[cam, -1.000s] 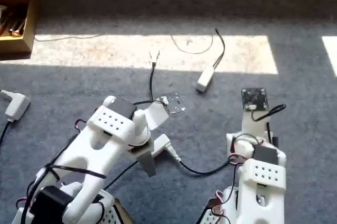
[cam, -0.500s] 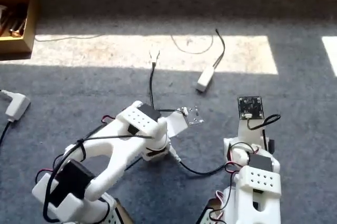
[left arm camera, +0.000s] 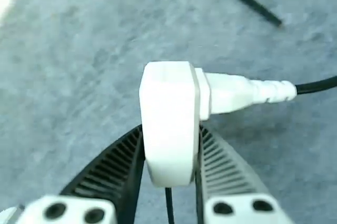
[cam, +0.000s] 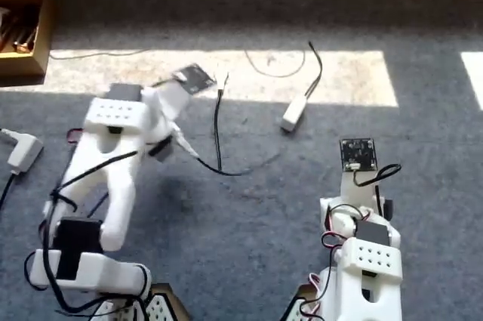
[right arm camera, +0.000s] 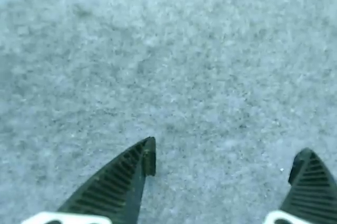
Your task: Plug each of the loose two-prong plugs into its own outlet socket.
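My left gripper (left arm camera: pixel 169 135) is shut on a white outlet socket with a plug (left arm camera: pixel 169 121) in its side, its black fingers (left arm camera: pixel 122 155) pressing both sides. The plug's black cable (left arm camera: pixel 316 83) leads off sideways. In the high view this gripper (cam: pixel 164 146) hangs over the carpet at the left, and the cable (cam: pixel 226 171) trails toward the middle. A white block on a black cord (cam: pixel 293 115) lies near the sunlit strip. Another white plug-like piece (cam: pixel 23 151) lies at the far left. My right gripper (right arm camera: pixel 226 163) is open over bare grey carpet, with nothing between its fingers (right arm camera: pixel 138 167).
A wooden box (cam: pixel 24 32) stands at the back left corner. A small white connector on a thin black wire (cam: pixel 221 79) lies in the sunlit strip (cam: pixel 339 79). The right arm (cam: pixel 370 253) sits at the front right. Grey carpet (cam: pixel 264 223) covers the floor.
The left arm has swung from the middle of the carpet to the left and farther back, carrying the white socket and dragging its cable. The right arm shifted only slightly.
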{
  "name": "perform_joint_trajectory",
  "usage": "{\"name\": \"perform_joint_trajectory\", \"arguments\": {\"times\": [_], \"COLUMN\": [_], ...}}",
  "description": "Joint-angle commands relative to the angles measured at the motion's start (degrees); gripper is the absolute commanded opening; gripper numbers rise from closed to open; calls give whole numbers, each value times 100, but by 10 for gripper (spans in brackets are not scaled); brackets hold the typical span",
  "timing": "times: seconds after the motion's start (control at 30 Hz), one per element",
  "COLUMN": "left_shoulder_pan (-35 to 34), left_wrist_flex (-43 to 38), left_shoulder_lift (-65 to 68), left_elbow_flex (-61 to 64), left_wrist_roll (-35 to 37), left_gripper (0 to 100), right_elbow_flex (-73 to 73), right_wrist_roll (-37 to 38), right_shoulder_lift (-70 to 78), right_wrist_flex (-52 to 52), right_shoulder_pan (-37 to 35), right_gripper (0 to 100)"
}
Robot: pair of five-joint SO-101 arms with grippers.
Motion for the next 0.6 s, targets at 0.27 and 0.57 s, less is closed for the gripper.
{"name": "perform_joint_trajectory", "arguments": {"times": [0.27,0.57], "left_shoulder_pan": [-3802,-4611], "left_wrist_flex": [431,1442], "left_shoulder_lift": [2273,4901], "left_elbow_flex": [-3644,-6554], "left_wrist_roll": [-1389,-1600], "left_gripper": [3,43], "right_elbow_flex": [92,127], "right_wrist_roll": [88,88], "right_shoulder_lift": [-48,-66], "right_wrist_flex": [-84,-92], "right_shoulder_pan": [-180,-180], "right_gripper": [382,382]}}
